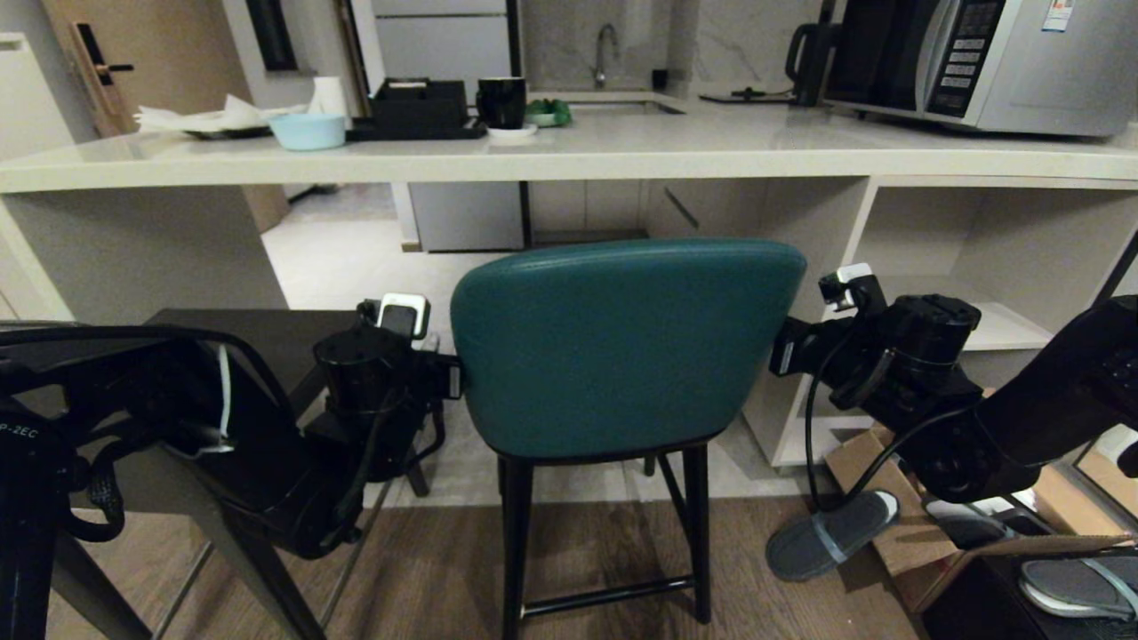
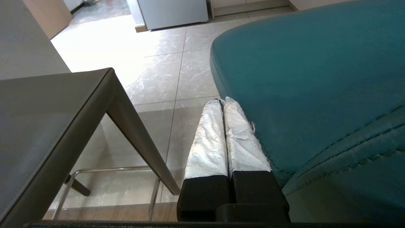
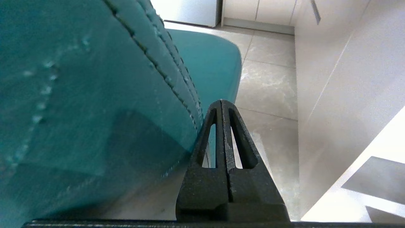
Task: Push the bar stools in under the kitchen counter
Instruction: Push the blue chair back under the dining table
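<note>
Nearest me, the left gripper (image 1: 449, 376) and right gripper (image 1: 782, 348) bracket the teal stool (image 1: 622, 347), one at each edge of its curved back, fingers pressed together and holding nothing. Because they only flank the smooth leather, I'd worry one could slide off the rounded edge in a push, letting the stool twist or its black legs catch where wood floor meets tile. The dark stool (image 1: 258, 333) stands just beside, to the left. Beyond, the kitchen counter (image 1: 569, 164) waits; the teal seat stands in front of its opening.
</note>
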Robot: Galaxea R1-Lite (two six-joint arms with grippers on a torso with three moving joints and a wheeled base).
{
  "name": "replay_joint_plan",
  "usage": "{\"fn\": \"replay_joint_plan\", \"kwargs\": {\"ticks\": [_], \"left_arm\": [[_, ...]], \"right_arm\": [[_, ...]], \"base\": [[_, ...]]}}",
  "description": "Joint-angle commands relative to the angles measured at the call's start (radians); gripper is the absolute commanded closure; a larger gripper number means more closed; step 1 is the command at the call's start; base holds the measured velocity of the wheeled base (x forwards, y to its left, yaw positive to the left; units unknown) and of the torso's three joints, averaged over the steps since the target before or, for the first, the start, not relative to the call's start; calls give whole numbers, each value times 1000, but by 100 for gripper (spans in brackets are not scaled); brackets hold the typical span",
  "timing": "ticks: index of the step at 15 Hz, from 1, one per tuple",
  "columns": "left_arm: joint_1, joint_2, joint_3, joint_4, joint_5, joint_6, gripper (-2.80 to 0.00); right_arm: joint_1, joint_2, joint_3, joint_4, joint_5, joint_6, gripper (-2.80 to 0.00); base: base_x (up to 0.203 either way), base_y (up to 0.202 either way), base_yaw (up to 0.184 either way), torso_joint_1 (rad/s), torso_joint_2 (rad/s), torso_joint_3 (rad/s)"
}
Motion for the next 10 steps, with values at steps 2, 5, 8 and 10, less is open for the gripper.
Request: {"fn": "replay_joint_plan", "kwargs": {"ticks": [2,5,8,10], "left_arm": [[7,1,8,-14,5,-3,0],[4,4,8,-13,8,-1,0],[2,8,5,-5,8,3,0],[8,23,4,-5,11,4,0]], "right_arm": [[4,-22,21,-20,3,0,0],[23,-53,80,-44,3,-1,0],[24,-57,89,-46,-2,-1,0],[28,-61,101,-49,-2,-3,0]], "base": [[0,0,0,0,0,0],[0,0,0,0,0,0],[0,0,0,0,0,0],[47,0,0,1,-1,3]]}}
